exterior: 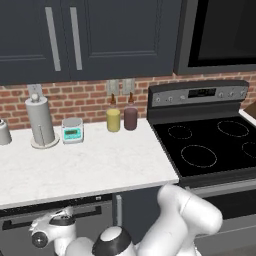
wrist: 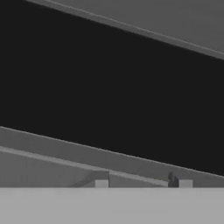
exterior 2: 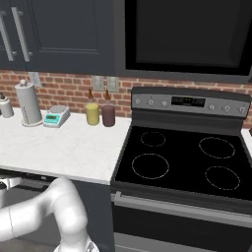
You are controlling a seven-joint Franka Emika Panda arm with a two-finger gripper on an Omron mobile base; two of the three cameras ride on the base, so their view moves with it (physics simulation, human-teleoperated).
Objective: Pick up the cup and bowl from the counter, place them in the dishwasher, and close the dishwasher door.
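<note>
Worktop (exterior: 95, 170) front: bare, passable.
Back wall: paper towel roll (exterior: 41, 121), scale (exterior: 73, 130), two bottles (exterior: 121, 117) block.

Arm (exterior: 60, 232) hides part of dishwasher door (exterior: 95, 225).

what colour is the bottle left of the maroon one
Yellow bottle, clearest in the left base view.

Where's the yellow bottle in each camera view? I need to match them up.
Left base view: yellow bottle against the brick wall, centre.
Right base view: same bottle, upper left.
Hand view: faces a dark panel up close.
Shared landmark: maroon bottle just right of it.
</note>
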